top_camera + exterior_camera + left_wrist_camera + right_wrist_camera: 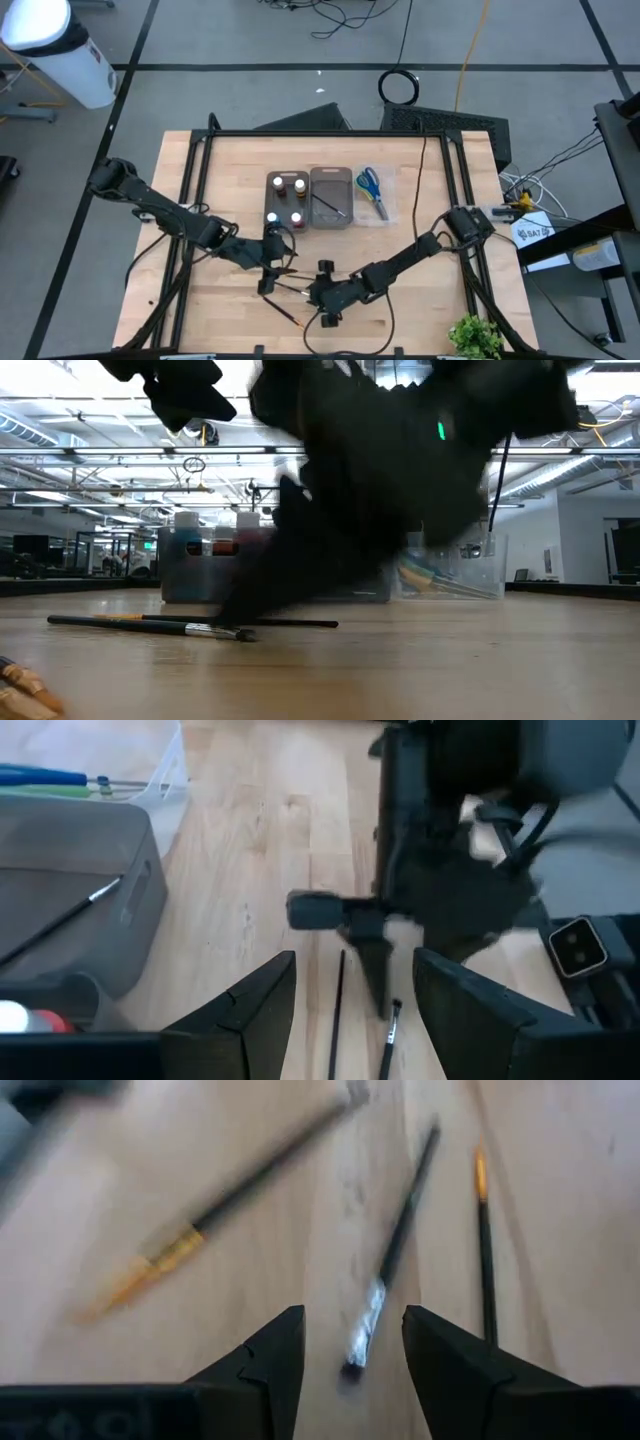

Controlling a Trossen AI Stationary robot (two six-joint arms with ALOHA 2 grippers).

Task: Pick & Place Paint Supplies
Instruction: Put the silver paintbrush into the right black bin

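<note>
Several thin dark-handled brushes (287,292) lie flat on the wooden table near its near edge. The low view shows them lying lengthwise (190,622). My right gripper (352,1315) is open and low over them, its fingers on either side of the bristle end of one brush (385,1275). Two more brushes (235,1195) (485,1245) lie beside it. My left gripper (352,960) is open just left of the right gripper (318,292), with nothing between its fingers. Paint bottles (286,200) stand in a grey tray. Scissors (371,188) lie in a clear tray.
A second grey tray (331,210) between the bottle tray and the scissors tray holds one brush (330,205). The three trays sit in a row at the table's middle. A small green plant (477,337) stands at the near right corner. The two grippers are close together.
</note>
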